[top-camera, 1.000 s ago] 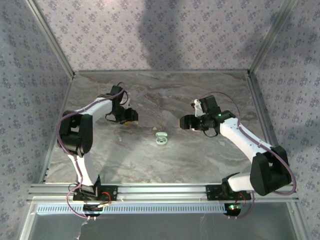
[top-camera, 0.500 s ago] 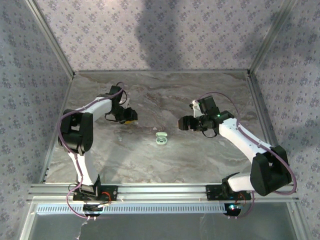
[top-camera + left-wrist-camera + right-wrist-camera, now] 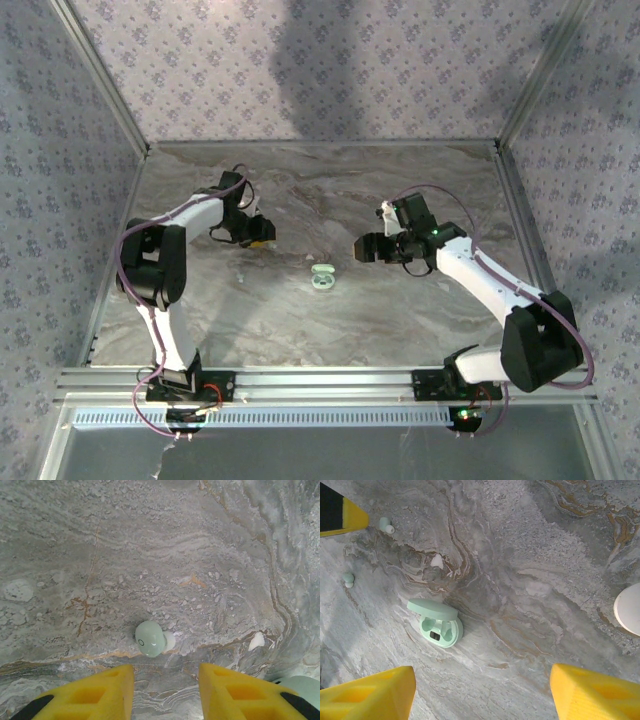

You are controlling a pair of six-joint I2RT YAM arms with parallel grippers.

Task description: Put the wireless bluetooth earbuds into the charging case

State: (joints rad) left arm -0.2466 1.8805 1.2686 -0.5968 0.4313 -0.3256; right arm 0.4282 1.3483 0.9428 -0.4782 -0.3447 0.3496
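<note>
The left gripper [image 3: 166,682] hangs part open by an earbud [image 3: 150,638]; next, drop and pinch. The right gripper [image 3: 482,690] is wide.

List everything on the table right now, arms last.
charging case: one, mint green, lid open, mid-table between the grippers
first earbud: one, mint green, loose on the table just ahead of the left gripper
second earbud: one, mint green, loose on the table, apart from the case
rounded object: one, white, cut off at the right wrist view's edge, cannot identify
table: one, grey marble pattern
left gripper: yellow fingers, open, empty
right gripper: yellow fingers, open wide, empty, near the case
</note>
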